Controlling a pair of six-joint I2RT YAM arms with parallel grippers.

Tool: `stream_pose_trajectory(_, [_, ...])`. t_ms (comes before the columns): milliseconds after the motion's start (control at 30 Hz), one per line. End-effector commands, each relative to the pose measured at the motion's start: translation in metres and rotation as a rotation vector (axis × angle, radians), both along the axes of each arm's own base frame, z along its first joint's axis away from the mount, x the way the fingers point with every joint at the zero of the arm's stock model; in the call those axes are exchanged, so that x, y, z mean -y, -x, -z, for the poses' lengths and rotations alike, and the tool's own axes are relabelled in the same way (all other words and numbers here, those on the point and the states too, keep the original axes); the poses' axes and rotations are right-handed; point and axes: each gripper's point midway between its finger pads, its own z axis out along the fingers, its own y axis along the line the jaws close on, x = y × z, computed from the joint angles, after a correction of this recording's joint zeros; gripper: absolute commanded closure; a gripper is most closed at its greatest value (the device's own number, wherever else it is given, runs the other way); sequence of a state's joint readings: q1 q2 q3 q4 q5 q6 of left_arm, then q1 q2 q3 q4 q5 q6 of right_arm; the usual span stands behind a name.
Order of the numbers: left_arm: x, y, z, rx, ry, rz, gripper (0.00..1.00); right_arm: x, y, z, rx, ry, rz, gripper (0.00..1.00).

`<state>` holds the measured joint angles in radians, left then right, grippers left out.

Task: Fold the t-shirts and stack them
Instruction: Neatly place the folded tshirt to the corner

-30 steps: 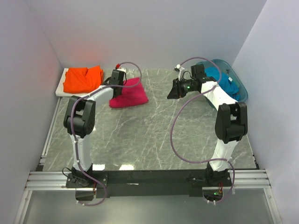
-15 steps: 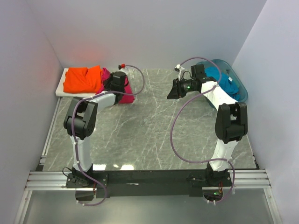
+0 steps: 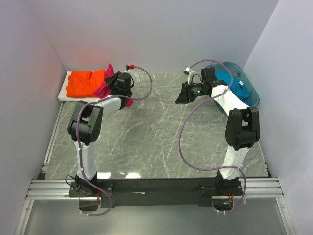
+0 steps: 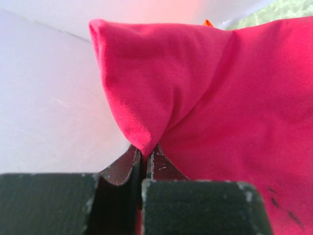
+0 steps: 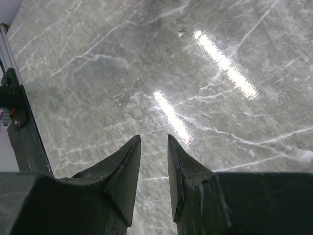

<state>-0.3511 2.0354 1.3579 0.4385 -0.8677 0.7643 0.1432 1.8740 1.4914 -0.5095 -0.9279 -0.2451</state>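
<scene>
**Magenta-red t-shirt (image 4: 220, 98) pinched beside the orange one**

It hangs bunched from the left hand (image 4: 145, 157), which is clamped on a fold, just to the right of the orange t-shirt (image 3: 84, 83). The cloth looks soft, light and limp, so an edge would probably give a better hold. The right hand (image 5: 152, 147) stands partly apart, empty.

White arm links (image 3: 85, 159), black joints (image 3: 83, 123); looping purple cables (image 3: 179, 139); right claw (image 5: 152, 144) dark, tapered.
</scene>
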Motion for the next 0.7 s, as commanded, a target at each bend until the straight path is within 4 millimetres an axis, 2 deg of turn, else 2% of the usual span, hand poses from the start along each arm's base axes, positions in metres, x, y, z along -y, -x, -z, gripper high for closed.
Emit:
stream_pose_trajectory(0, [-0.006, -0.013, -0.040, 0.101, -0.060, -0.019, 1.00, 0.002, 0.000, -0.020, 0.051, -0.028, -0.015, 0.64])
stream_pose_trajectory(267, [-0.026, -0.022, -0.047, 0.073, -0.126, -0.029, 1.00, 0.001, 0.001, -0.019, 0.044, -0.036, -0.023, 0.64])
stream_pose_trajectory(467, [-0.040, -0.027, -0.065, 0.095, -0.170, -0.029, 1.00, -0.001, 0.001, -0.019, 0.036, -0.050, -0.030, 0.64])
stream_pose_trajectory(667, [-0.042, -0.038, -0.087, 0.139, -0.195, -0.030, 1.00, -0.002, 0.001, -0.016, 0.028, -0.050, -0.033, 0.64])
